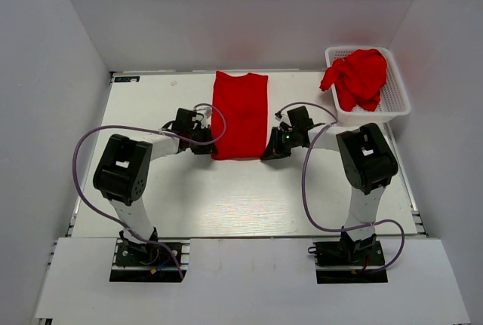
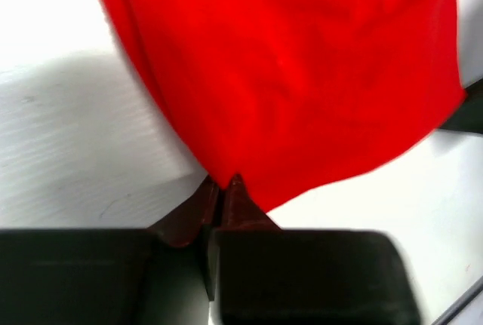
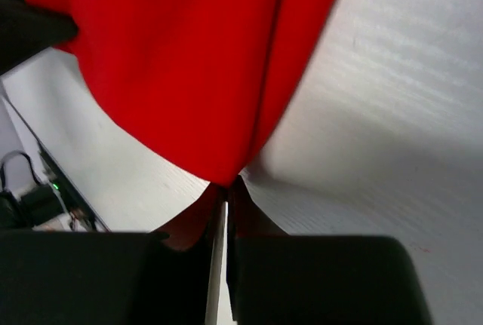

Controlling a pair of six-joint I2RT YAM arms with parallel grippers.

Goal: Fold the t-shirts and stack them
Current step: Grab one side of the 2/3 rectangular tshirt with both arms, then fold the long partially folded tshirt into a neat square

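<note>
A red t-shirt (image 1: 240,114) lies as a long folded strip at the back middle of the table. My left gripper (image 1: 208,142) is shut on its near left corner, seen in the left wrist view (image 2: 224,182) with the red cloth (image 2: 302,76) rising from the pinched tips. My right gripper (image 1: 270,149) is shut on its near right corner, seen in the right wrist view (image 3: 229,182) with the cloth (image 3: 181,61) hanging above. More red t-shirts (image 1: 356,76) lie crumpled in the white basket.
The white lattice basket (image 1: 397,99) stands at the back right, beside the right arm. White walls enclose the table on the left, back and right. Purple cables loop beside both arms.
</note>
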